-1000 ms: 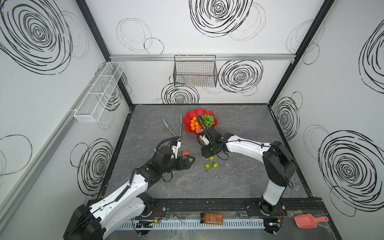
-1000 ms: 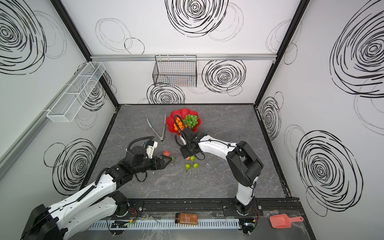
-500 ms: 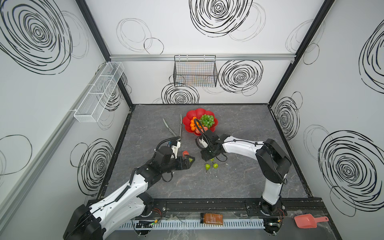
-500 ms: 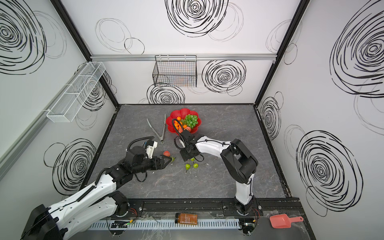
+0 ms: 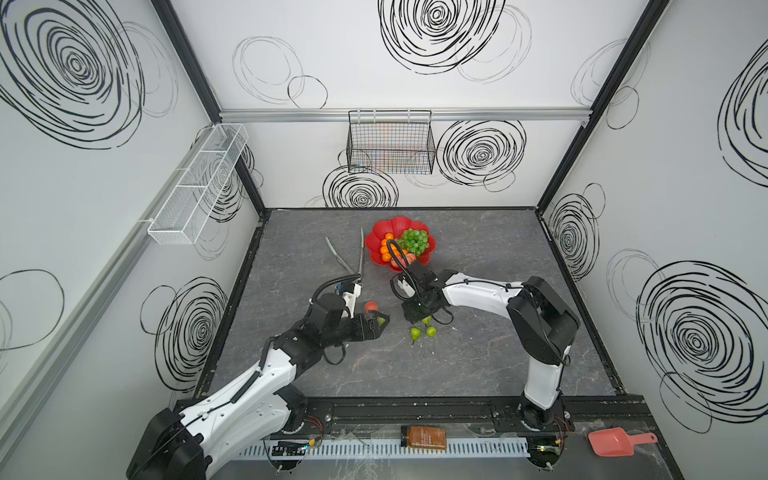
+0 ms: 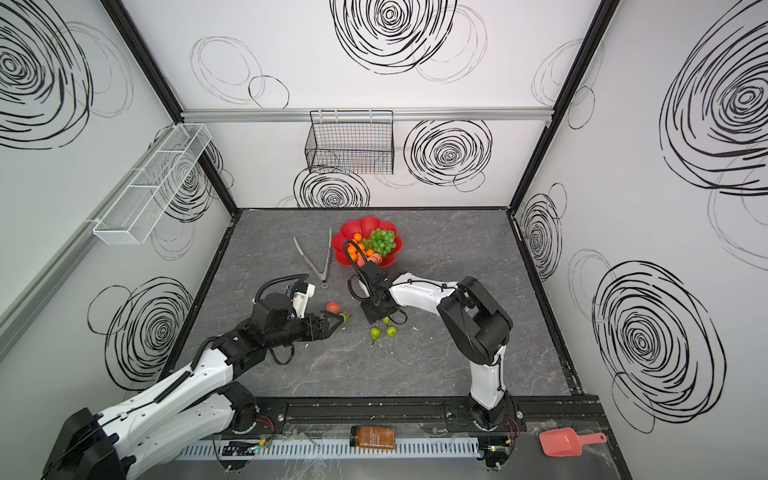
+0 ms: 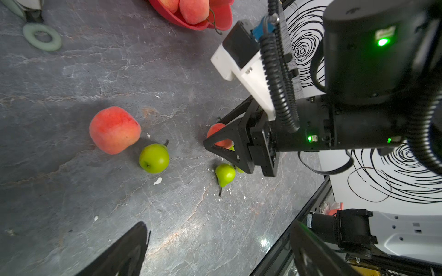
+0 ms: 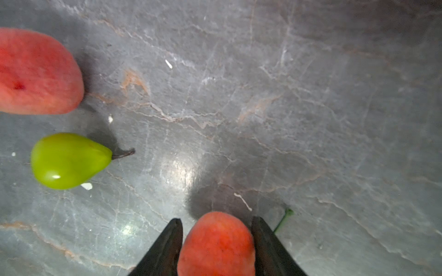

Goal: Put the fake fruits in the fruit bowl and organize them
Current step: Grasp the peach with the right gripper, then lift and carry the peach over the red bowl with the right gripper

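Two hands low near bench [image 5: 478, 365] centre. Right hand [image 8: 217, 221] closed partway on a peach [image 8: 216, 246], fingers touching both its sides; green pears [image 5: 415, 333] at its six o'clock. Left hand [image 7: 218, 224] wide open, empty, at its nine o'clock. Fruit bowl [image 5: 381, 228] at twelve o'clock, partly filled.

Bright overhead light (soft, glary wrist views)

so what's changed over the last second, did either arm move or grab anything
The right claw lowered a little among the loose fruit; its jaws now press both sides of a peach on the table. The left claw stayed put, open and empty; the other peach, the pears and the fruit in the bowl have not moved.
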Controlling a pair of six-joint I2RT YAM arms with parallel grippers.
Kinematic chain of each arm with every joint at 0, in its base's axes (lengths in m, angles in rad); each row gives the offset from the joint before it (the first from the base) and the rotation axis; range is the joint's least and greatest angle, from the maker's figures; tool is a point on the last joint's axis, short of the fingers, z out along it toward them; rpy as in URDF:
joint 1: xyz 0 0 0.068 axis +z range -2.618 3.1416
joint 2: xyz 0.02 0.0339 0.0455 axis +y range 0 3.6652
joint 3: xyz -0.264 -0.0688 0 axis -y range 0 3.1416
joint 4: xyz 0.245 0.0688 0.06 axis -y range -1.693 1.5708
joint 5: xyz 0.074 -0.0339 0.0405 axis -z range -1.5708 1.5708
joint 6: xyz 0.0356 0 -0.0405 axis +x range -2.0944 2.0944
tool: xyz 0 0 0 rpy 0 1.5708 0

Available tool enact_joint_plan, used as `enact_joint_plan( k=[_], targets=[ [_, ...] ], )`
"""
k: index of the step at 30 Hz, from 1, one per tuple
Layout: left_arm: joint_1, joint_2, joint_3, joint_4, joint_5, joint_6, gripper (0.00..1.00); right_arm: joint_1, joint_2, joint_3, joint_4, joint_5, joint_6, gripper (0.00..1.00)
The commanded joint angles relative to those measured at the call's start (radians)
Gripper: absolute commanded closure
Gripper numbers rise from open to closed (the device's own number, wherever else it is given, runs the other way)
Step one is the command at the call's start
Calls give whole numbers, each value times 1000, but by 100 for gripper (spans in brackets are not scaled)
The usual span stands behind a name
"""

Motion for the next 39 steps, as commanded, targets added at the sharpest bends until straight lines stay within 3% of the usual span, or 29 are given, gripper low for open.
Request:
enact_joint_plan(
  k=[1, 14, 24, 30, 39],
  targets=[
    [-2, -6, 2, 44, -8, 0, 4, 6, -31, -1, -1, 14, 10, 50],
    [9, 15, 59, 33, -12, 19, 4, -40, -147, -30, 30, -67, 46, 52],
    [27, 124, 150, 85, 1, 40, 4, -198, -213, -22, 25, -77, 52, 52],
    [51, 251, 235, 130, 43, 60, 4, -286, -186, 58, 21, -79, 52, 53],
    [104, 392, 331, 177, 99, 74, 4, -321, -43, 234, 23, -49, 30, 55]
  ],
)
